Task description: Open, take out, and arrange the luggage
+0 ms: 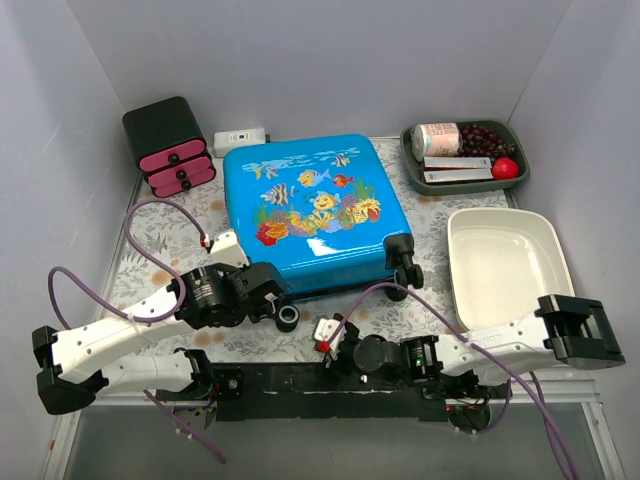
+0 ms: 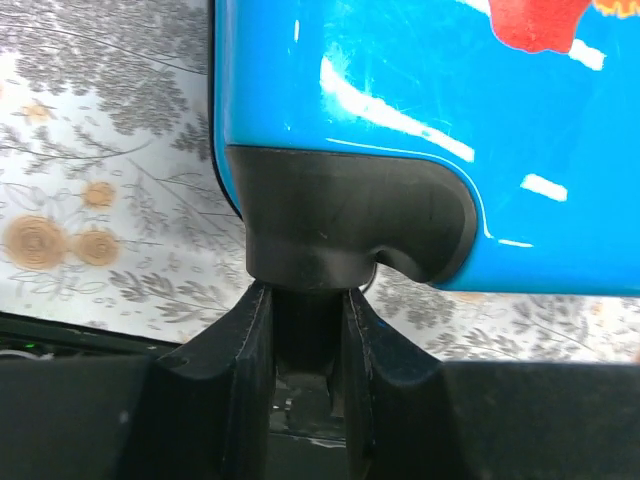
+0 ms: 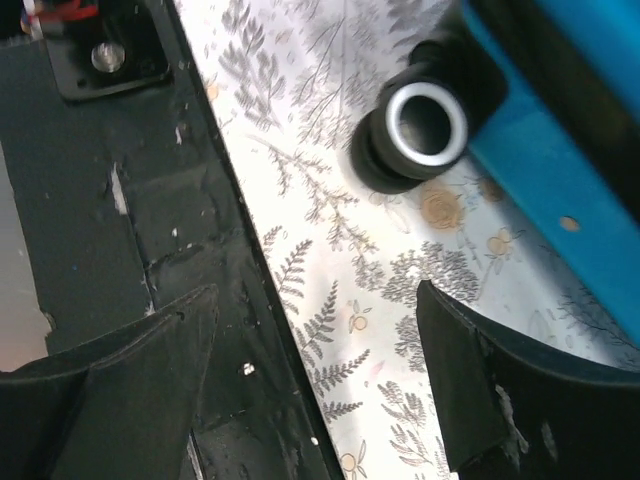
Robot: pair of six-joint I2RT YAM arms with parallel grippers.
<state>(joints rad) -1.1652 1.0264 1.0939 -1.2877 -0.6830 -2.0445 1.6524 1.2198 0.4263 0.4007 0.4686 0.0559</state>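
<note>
The counter (image 1: 160,235), covered in a pale leaf-and-flower print, carries everything. The luggage (image 1: 310,215) lies flat and closed in the middle of it, its blue fish-printed shell facing up and its wheeled end toward the arms.

The left arm (image 1: 110,340) reaches in from the near left to the near left corner of the luggage. The right arm (image 1: 500,340) lies low along the near edge, pointing left.

A white dish (image 1: 500,262) sits right of the luggage. A black box with pink drawers (image 1: 168,145) stands at the back left. A grey tray (image 1: 408,150) sits at the back right. A small white device (image 1: 238,138) lies between the box and the luggage's far edge.

The left fingers (image 2: 240,350) are clamped on a dark part directly under the black wheel housing (image 2: 340,230) at the luggage's corner. The right fingers (image 3: 150,370) stand wide apart with nothing between them. They hang over the counter's near edge, with one black wheel (image 3: 425,125) of the luggage near them.

In the tray lie a flat packet (image 1: 457,170), a pale can (image 1: 436,138), dark grapes (image 1: 487,140) and a red ball (image 1: 505,168).
</note>
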